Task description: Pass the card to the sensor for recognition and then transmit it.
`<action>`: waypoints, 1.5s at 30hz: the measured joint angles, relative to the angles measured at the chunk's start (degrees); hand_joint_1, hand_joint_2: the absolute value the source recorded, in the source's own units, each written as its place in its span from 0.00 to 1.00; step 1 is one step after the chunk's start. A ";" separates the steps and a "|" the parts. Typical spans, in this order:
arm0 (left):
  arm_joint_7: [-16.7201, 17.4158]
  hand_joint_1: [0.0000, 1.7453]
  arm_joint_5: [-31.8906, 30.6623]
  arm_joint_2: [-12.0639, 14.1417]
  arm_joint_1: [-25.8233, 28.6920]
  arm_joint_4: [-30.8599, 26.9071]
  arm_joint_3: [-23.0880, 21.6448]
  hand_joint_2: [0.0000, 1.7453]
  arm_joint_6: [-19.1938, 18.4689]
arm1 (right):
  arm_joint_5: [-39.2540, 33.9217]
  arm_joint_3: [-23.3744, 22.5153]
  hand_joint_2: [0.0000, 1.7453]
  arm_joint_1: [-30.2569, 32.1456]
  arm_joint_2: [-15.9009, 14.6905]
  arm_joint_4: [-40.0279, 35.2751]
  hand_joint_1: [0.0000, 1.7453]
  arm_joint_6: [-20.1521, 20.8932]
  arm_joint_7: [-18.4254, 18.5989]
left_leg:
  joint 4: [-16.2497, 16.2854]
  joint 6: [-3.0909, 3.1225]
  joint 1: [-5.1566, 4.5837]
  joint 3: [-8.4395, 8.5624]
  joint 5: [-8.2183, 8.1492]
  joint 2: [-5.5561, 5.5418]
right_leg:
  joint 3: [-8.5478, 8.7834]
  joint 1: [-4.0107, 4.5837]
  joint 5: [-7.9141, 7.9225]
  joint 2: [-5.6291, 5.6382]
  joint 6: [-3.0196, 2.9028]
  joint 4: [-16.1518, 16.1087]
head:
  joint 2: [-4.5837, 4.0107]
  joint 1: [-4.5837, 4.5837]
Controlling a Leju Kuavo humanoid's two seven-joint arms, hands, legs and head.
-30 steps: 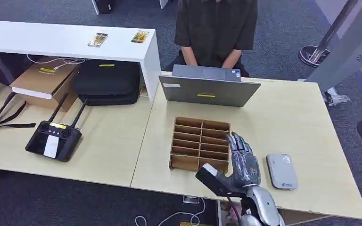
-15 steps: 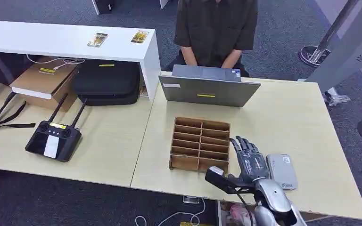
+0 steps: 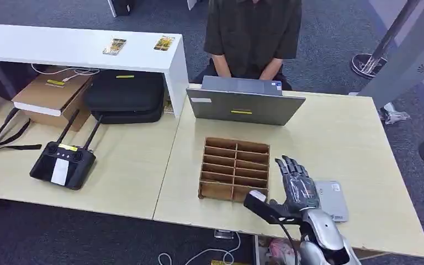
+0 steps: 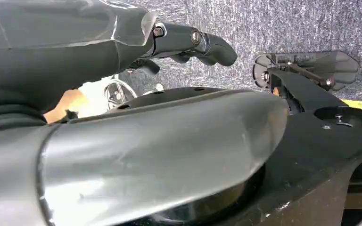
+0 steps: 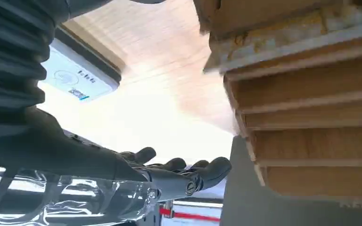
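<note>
The right hand (image 3: 297, 187) has shifted a little further toward the grey card reader (image 3: 331, 200) than half a second ago, and now covers the reader's near-left edge; a second ago it hovered by the corner of the wooden card rack (image 3: 234, 168). Its fingers are spread and stretched forward, palm down, holding nothing, with the thumb stuck out toward the rack. The silver forearm rises from the table's (image 3: 337, 138) near edge. No card can be made out in the rack. The left hand (image 4: 195, 44) hangs over grey carpet, fingers loosely extended and empty. Beyond the rack stands a laptop (image 3: 244, 102), with a person (image 3: 253, 36) seated behind it.
</note>
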 joint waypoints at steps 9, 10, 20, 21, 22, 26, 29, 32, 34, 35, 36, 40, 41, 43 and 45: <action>-0.02 0.00 0.13 -0.09 -0.01 0.00 0.09 0.00 0.48 | 0.26 -2.95 1.00 3.95 -0.31 -7.24 0.00 -2.30 2.21 | 0.00 0.00 0.01 0.00 -0.01 0.01 | -0.01 0.01 -0.01 0.01 0.00 0.00 | 0.00 0.00; -0.04 0.00 0.13 -0.09 -0.03 0.00 0.09 0.00 0.48 | 0.26 -3.15 1.00 4.52 -0.31 -7.79 0.00 -2.17 2.60 | 0.00 0.00 0.01 0.00 -0.01 0.01 | -0.01 0.01 -0.01 0.01 0.00 0.00 | 0.00 0.00; -0.02 0.00 0.15 -0.35 -0.04 0.00 0.13 0.00 0.68 | 1.66 -4.31 1.00 9.66 1.81 -12.70 0.00 -0.56 6.71 | -0.01 0.00 0.01 0.00 -0.01 0.00 | 0.00 0.01 -0.01 0.00 0.00 0.00 | 0.00 0.00; -0.02 0.00 0.13 -0.39 -0.05 0.00 0.13 0.00 0.68 | 2.65 -4.29 1.00 10.50 2.21 -13.43 0.00 0.08 7.46 | -0.01 0.00 0.01 0.00 -0.01 0.01 | 0.00 0.01 -0.01 0.00 0.00 0.00 | 0.00 0.00; -0.02 0.00 0.09 -0.39 -0.06 0.00 0.13 0.00 0.68 | 3.37 -4.29 1.00 11.12 2.54 -13.95 0.00 0.48 8.00 | -0.01 0.00 0.01 -0.01 -0.01 0.01 | -0.01 0.01 -0.01 0.01 0.00 0.00 | 0.00 0.00; 0.00 0.00 -0.02 -0.55 -0.08 0.00 0.13 0.00 0.66 | 5.44 -4.09 1.00 12.24 4.28 -14.76 0.00 1.15 8.70 | -0.01 0.00 0.01 -0.01 -0.01 0.03 | -0.01 0.01 -0.02 0.03 0.00 0.01 | 0.00 0.00; 0.00 0.00 -0.13 -0.70 -0.11 0.00 0.13 0.00 0.57 | 6.45 -3.28 1.00 11.23 6.54 -14.01 0.00 1.24 7.15 | -0.02 0.00 0.02 -0.01 -0.01 0.05 | -0.01 0.02 -0.02 0.04 0.00 0.01 | 0.00 -0.02; 0.00 0.00 -0.20 -0.88 -0.22 0.00 0.13 0.00 0.55 | 6.58 -2.27 1.00 9.05 8.68 -11.87 0.00 1.24 6.29 | -0.02 -0.01 0.02 0.02 0.00 0.04 | 0.01 0.02 -0.02 0.04 -0.01 0.02 | 0.00 0.00; -0.02 0.00 -0.20 -1.01 -0.20 0.00 0.13 0.00 0.50 | 6.60 -1.86 1.00 8.25 9.86 -10.71 0.00 1.24 5.97 | -0.02 -0.01 0.02 0.01 0.01 0.03 | 0.02 0.02 -0.01 0.02 -0.01 0.03 | 0.00 0.00; -0.02 0.00 -0.20 -1.01 -0.20 0.00 0.13 0.00 0.50 | 6.60 -1.71 1.00 7.98 10.23 -10.28 0.00 1.24 5.97 | -0.02 -0.01 0.01 0.01 0.01 0.03 | 0.02 0.02 -0.01 0.03 -0.01 0.03 | 0.00 0.00; 0.00 0.00 -0.20 -1.01 -0.22 0.00 0.13 0.00 0.50 | 6.60 -1.62 1.00 7.76 10.49 -9.97 0.00 1.24 5.95 | -0.02 -0.01 0.01 0.01 0.01 0.03 | 0.02 0.01 -0.01 0.03 -0.01 0.03 | 0.00 0.00; 0.00 0.00 -0.33 -1.03 -0.23 0.00 0.13 0.00 0.50 | 6.49 -1.16 1.00 6.90 11.63 -8.64 0.00 1.26 5.46 | -0.02 -0.01 0.01 0.00 0.00 0.04 | 0.02 0.01 -0.01 0.03 -0.01 0.02 | 0.00 0.00; 0.00 0.00 -0.37 -1.03 -0.23 0.00 0.13 0.00 0.50 | 6.49 -1.12 1.00 6.65 12.00 -8.35 0.00 1.33 5.44 | -0.02 -0.01 0.01 0.00 0.00 0.04 | 0.01 0.01 -0.01 0.03 -0.01 0.02 | 0.00 0.00; -0.02 0.00 -0.39 -1.03 -0.23 0.00 0.13 0.00 0.50 | 6.49 -1.10 1.00 6.10 12.50 -7.79 0.00 1.35 5.36 | -0.02 -0.01 0.01 0.00 0.00 0.04 | 0.01 0.01 -0.01 0.03 -0.01 0.01 | 0.00 0.00; 0.00 0.00 -0.44 -1.03 -0.23 0.00 0.13 0.00 0.48 | 6.47 -1.07 1.00 5.72 12.74 -7.21 0.00 1.37 5.29 | -0.02 -0.01 0.01 0.00 0.00 0.04 | 0.01 0.01 -0.01 0.03 -0.01 0.01 | 0.00 0.00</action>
